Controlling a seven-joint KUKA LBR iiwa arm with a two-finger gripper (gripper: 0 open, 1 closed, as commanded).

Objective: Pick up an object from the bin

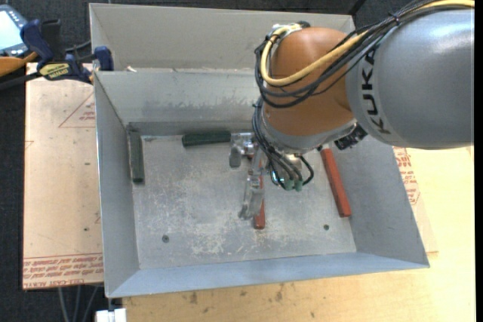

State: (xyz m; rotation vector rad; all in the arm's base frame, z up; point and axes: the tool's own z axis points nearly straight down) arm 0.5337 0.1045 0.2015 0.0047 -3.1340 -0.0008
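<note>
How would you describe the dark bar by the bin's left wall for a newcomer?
In the grey bin, look along the foot of the left wall: a dark bar lies there. Unlike the dark green stick by the back wall, it runs front to back.

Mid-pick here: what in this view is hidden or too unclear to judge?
Camera view:
- Kind of the small red thing at the gripper: too small, partly covered.
- Floor of the bin beneath the arm: hidden.
</note>
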